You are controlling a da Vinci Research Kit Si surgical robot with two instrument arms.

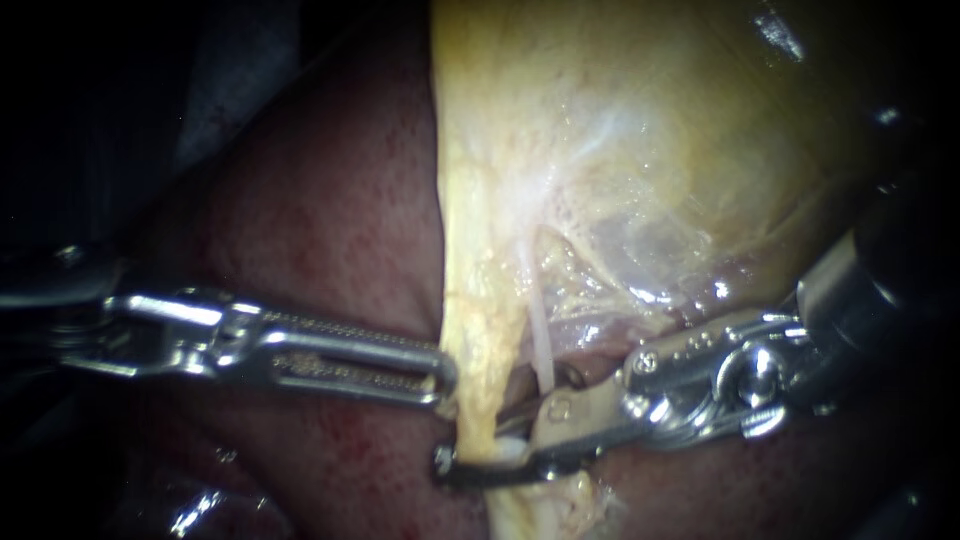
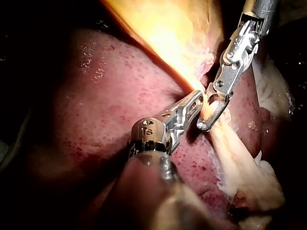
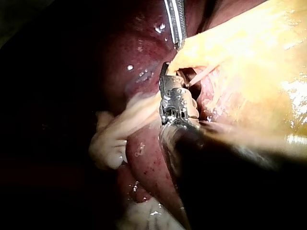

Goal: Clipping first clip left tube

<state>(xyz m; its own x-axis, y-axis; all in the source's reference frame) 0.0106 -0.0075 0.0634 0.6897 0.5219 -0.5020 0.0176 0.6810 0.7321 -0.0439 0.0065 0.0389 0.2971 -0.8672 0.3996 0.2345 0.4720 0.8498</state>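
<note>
The left tube (image 1: 478, 390) is a yellowish band running down from the gallbladder (image 1: 640, 150). My right instrument (image 1: 490, 445) comes in from the right with its jaws open and astride this band, one jaw on each side. In the right wrist view the right instrument (image 3: 168, 79) has the same band crossing its tip. My left instrument (image 1: 443, 382) comes in from the left, its long ridged jaws shut on the band's edge just above the right jaws. The left wrist view shows the left instrument (image 2: 197, 99) meeting the right instrument (image 2: 211, 117) at the yellow tissue.
A thin whitish tube (image 1: 541, 345) runs down beside the band, just right of it, behind my right instrument's upper jaw. Dark red liver (image 1: 320, 210) lies under and left of the band. Loose pale tissue (image 3: 112, 139) hangs below the jaws.
</note>
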